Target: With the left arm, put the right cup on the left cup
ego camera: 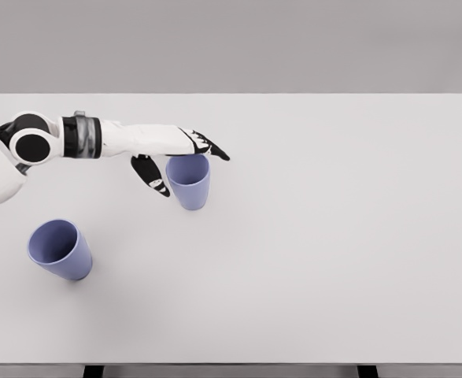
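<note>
From the left edge the left arm (97,139) reaches in, white shell with black joint rings at the shoulder end and a dark band at the wrist, stretched almost level across the upper part of the table. Follow it along and there is the left hand (182,157) — fingers spread, the thumb (150,175) angled down and away on the near side, the black-tipped fingers (211,148) pointing right over the far rim of the right cup (190,181). The thumb sits just beside the cup's left wall and the fingers lie across its top edge; whether any of them press on it I cannot tell, but the hand is not closed around it, so call it released and holding nothing.

Lower left, well apart from the hand, stands the left cup (60,249), the same blue-violet, upright with its open mouth leaning toward the upper left in this view. The right cup is upright too, near the middle of the table, a touch left of centre.

The table (349,252) is a plain pale slab running edge to edge — flat, matte, a soft shadow under each cup. Behind it a bare grey wall (293,39). Dark table legs (364,371) peek out at the bottom edge.
</note>
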